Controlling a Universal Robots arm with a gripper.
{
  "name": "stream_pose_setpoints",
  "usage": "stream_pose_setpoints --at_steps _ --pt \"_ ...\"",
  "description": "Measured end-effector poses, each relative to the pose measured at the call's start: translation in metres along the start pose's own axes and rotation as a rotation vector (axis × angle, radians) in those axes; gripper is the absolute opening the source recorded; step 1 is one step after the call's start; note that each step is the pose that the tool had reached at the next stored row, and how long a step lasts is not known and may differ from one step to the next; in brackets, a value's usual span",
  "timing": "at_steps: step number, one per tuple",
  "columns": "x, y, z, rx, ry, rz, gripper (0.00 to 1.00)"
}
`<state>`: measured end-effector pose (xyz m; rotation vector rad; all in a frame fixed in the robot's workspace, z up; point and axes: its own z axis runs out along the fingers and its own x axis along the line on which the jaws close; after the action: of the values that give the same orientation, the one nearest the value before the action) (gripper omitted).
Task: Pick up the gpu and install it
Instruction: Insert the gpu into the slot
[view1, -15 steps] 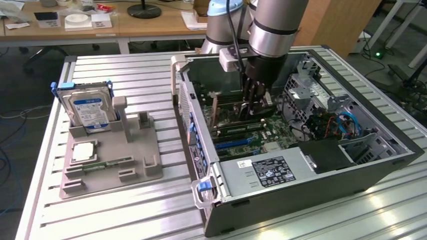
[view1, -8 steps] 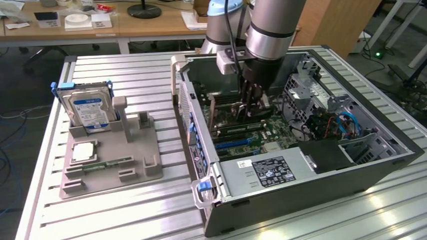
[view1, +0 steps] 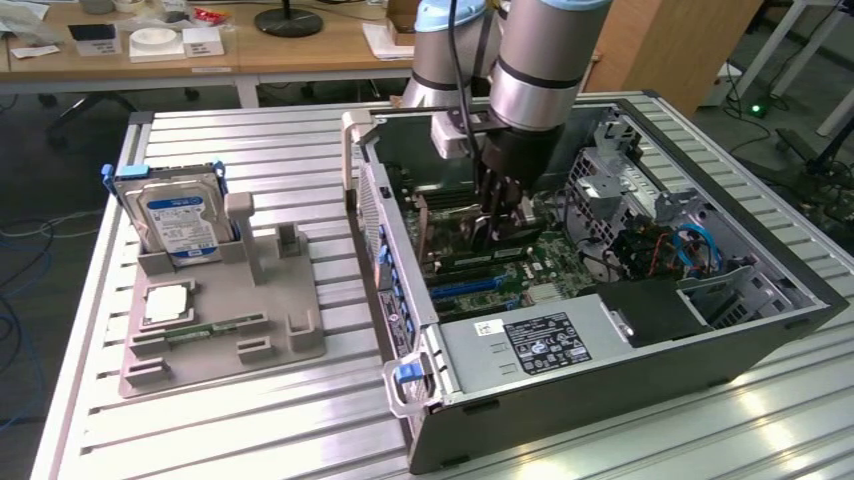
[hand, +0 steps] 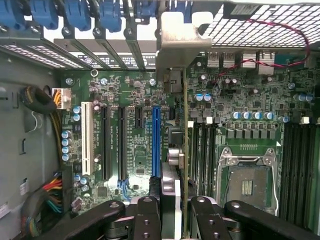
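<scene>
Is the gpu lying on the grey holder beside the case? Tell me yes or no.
No: the gripper holds the gpu edge-on over the motherboard.

no wording can be made out for certain. the hard drive (view1: 171, 200) carries a blue and white label (view1: 183, 226), and the power supply (view1: 594, 315) a black label (view1: 547, 342) with white print, both too small to read. the fine white markings on the motherboard (hand: 135, 145) are likewise illegible.
</scene>
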<state>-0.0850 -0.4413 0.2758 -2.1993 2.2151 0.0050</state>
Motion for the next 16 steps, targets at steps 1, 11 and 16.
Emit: stream_pose_setpoints --at_steps 1,11,16 --pt "0.000 0.0001 0.0014 -0.0004 0.0000 0.000 0.28" --pt "0.000 0.0006 0.0108 -0.0018 -0.0001 0.000 0.28" --pt "0.000 0.0008 0.0194 -0.0033 0.0000 0.000 0.28"
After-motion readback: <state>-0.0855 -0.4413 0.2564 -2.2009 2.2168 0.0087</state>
